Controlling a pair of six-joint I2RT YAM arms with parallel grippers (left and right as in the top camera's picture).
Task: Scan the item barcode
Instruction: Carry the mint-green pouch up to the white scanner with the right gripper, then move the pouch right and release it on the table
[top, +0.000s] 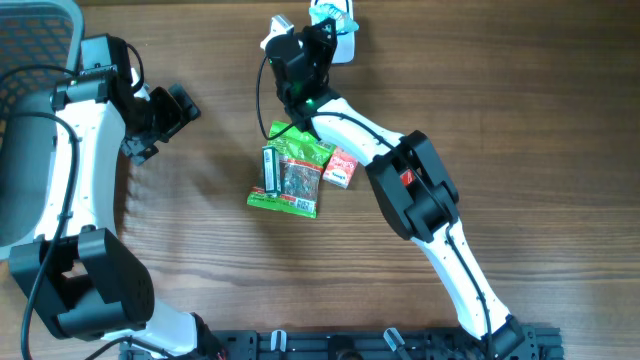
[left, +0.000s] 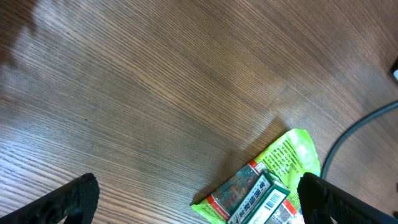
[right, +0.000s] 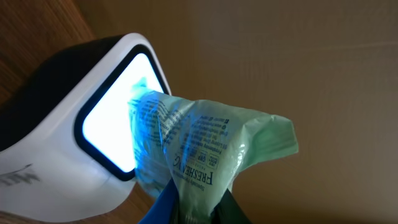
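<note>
A crumpled green packet (right: 211, 143), pinched at its lower end by the right tool (right: 196, 213), was held up in front of the glowing window (right: 112, 118) of a white-and-black scanner (right: 56, 143). Blue light tinted its printed face. Wooden desk (right: 25, 31) showed at the upper left.

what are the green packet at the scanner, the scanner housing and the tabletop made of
Pale green crinkled packet: likely thin plastic film; it creases and the scanner light glows through.
White-and-black scanner housing: smooth moulded plastic, slight sheen.
Brown tabletop: wood or wood-look laminate, matt, fine straight grain; cannot tell which.
</note>
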